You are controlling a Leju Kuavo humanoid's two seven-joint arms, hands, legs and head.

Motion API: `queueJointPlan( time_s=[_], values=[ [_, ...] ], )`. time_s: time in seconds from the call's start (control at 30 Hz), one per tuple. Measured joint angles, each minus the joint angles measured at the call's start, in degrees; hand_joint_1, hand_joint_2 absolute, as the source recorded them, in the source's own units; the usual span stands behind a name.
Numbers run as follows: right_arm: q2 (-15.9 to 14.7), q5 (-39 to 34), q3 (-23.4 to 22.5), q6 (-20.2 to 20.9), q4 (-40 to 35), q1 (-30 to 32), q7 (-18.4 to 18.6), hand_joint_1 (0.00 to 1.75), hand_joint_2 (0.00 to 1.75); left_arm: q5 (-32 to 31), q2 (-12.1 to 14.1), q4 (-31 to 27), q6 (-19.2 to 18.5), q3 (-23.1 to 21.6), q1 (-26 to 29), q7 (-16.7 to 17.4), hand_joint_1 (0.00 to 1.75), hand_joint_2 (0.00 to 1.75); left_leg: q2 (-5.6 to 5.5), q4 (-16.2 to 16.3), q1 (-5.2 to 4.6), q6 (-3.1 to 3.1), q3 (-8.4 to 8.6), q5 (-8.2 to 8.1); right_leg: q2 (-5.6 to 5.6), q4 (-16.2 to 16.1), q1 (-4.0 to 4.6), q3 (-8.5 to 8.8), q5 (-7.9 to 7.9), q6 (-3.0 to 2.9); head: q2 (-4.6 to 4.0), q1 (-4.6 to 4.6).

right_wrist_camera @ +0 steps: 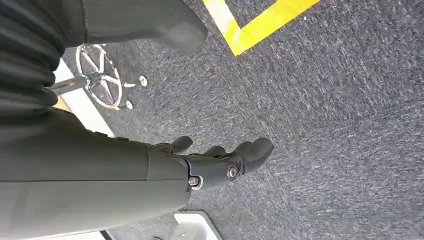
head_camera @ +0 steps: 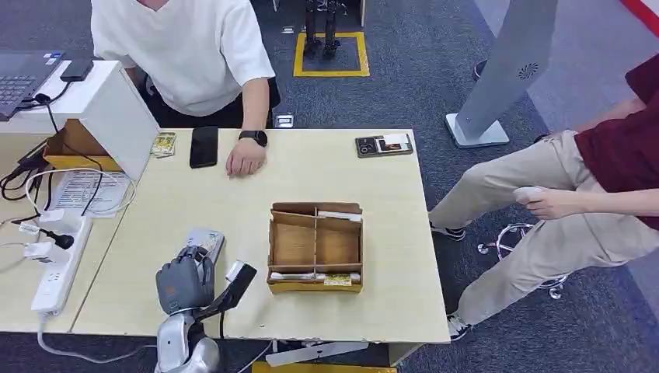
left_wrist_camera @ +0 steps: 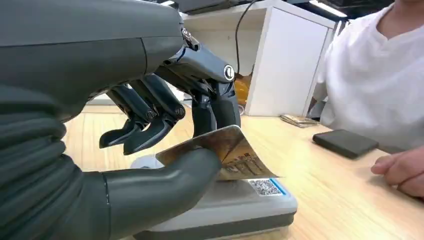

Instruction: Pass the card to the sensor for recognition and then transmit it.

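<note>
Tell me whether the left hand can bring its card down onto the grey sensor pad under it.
Probably yes. The left hand pinches the bent printed card directly above the flat grey sensor pad with the QR sticker, and nothing lies between them. The person's hand rests well aside on the table.

We see the silver left arm rising from below, its grey left hand [head_camera: 185, 281] hovering just above the flat grey sensor pad [left_wrist_camera: 235, 202] on the pale wooden table. Thick thumb underneath and dark fingers [left_wrist_camera: 150, 131] curled above pinch a worn, bent beige card [left_wrist_camera: 230, 150] over that pad. Our right hand [right_wrist_camera: 220, 162] hangs by the body, fingers loosely apart, holding nothing.
</note>
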Motion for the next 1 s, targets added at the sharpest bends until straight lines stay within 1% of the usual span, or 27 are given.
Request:
queueJointPlan(
  time_s=[0.5,1.0],
  values=[
    [0.0,-0.1,0.0,0.2,0.0,0.0,0.1,0.0,1.75,0.1,1.5,2.1,0.0,-3.5,-0.2,1.8,1.75,1.75,0.0,0.0,0.0,0.0,0.04,0.0,0.0,0.0,0.0,0.03,0.0,0.0,0.0,0.0],
    [0.0,-0.1,0.0,0.2,0.0,0.0,0.1,0.0,1.75,0.4,2.1,2.6,0.0,-4.2,-0.2,1.8,1.75,1.75,0.0,0.0,0.0,0.0,0.08,0.0,0.0,0.0,0.0,0.08,0.0,0.0,0.0,0.0]
  ],
)
